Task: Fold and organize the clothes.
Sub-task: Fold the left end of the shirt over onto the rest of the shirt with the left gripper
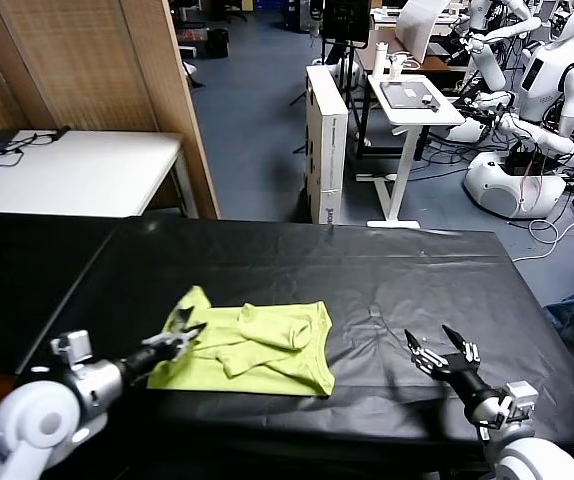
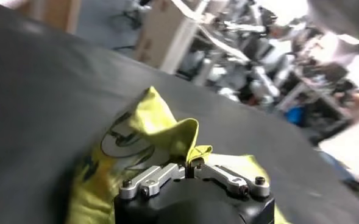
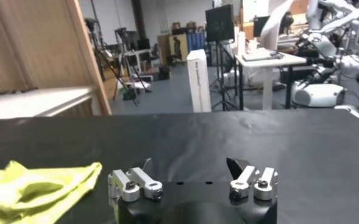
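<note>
L gripper pinching T-shirt edge; R gripper open, idle.

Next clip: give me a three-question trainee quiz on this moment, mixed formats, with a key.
1. True or false: the left gripper is shut on a raised edge of the yellow-green T-shirt.
2. Multiple choice: the right gripper is (A) holding a sleeve, (B) open above the bare black table cover, apart from the shirt, (C) shut on the table edge.
3. Fill in: the shirt lies toward the robot's ____ side of the table.

Key: 1 true; 2 B; 3 left.
</note>
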